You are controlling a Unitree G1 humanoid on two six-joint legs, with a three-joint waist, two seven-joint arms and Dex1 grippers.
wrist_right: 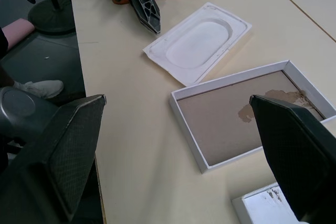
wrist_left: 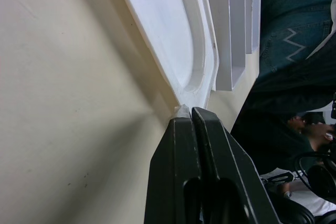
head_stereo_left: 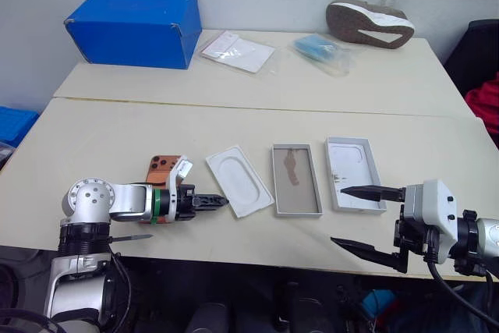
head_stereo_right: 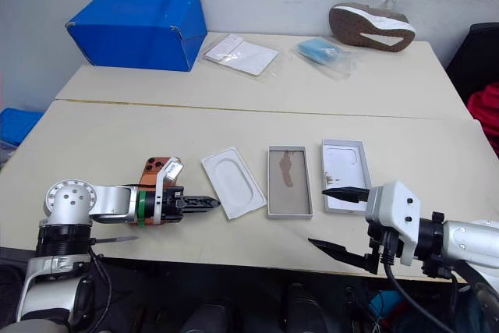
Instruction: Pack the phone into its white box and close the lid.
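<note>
The left gripper (head_stereo_left: 217, 201) points sideways toward the white insert (head_stereo_left: 238, 179), its two black fingers pressed together. In the left wrist view the closed fingertips (wrist_left: 190, 116) meet right at a corner of the insert (wrist_left: 173, 35), where a small white sliver shows between them; whether they truly pinch that corner or only touch it cannot be told. Behind the gripper, on the side away from the insert, the phone (head_stereo_left: 161, 167) lies flat on the table (head_stereo_left: 109, 138), its orange-copper back up and the dark lens cluster showing, partly hidden by the gripper's wrist.

The insert, a flat white card with an oval recess, lies at a slant. Just beyond it, on the side away from the left gripper, lies the white box (head_stereo_left: 295, 179), open side up, its grey-brown floor marked with a dark smear. Next past the box, close beside it, lies the lid (head_stereo_left: 355, 173), inside up, with dark specks along one edge.

The right gripper (head_stereo_left: 354, 220) hangs over the table's near edge just in front of the lid, its jaws spread wide with nothing between them. In its wrist view the two fingers (wrist_right: 294, 156) frame the box (wrist_right: 247, 114) and the insert (wrist_right: 202, 40).

Well beyond the insert, on the far table, are a blue cardboard box (head_stereo_left: 136, 25), a clear bag with papers (head_stereo_left: 236, 51), a bluish packet (head_stereo_left: 321, 51) and a shoe lying sole up (head_stereo_left: 369, 23).
</note>
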